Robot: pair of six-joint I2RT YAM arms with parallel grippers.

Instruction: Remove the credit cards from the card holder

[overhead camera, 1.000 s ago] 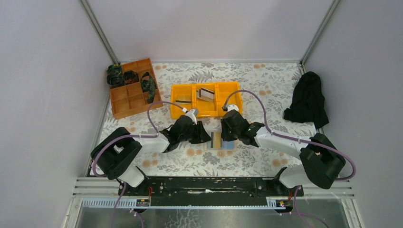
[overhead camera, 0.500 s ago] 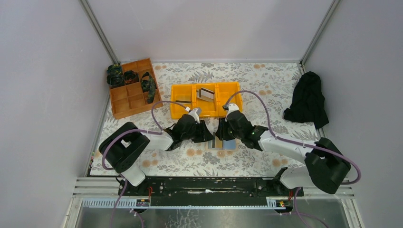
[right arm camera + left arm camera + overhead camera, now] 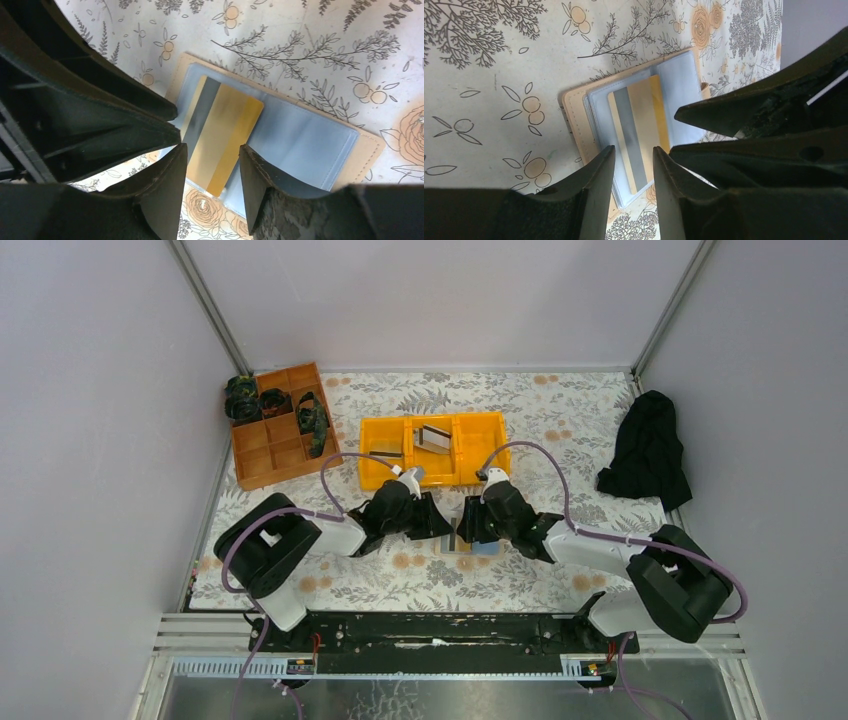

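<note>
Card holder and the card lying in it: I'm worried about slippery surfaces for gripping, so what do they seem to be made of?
The card holder looks like tan leather or imitation leather, matte at its border. Its inner pockets seem to be opaque leather or imitation leather, pale blue-grey with a faint sheen. The credit card looks like stiff plastic, glossy, gold-faced with a silvery-grey stripe that catches light.

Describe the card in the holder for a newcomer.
On the floral table, just nearer than the yellow bin, a tan card holder lies open between the left hand and the right hand. The card on its pale blue inside is gold with a grey stripe; the bin's cards lie apart.
</note>
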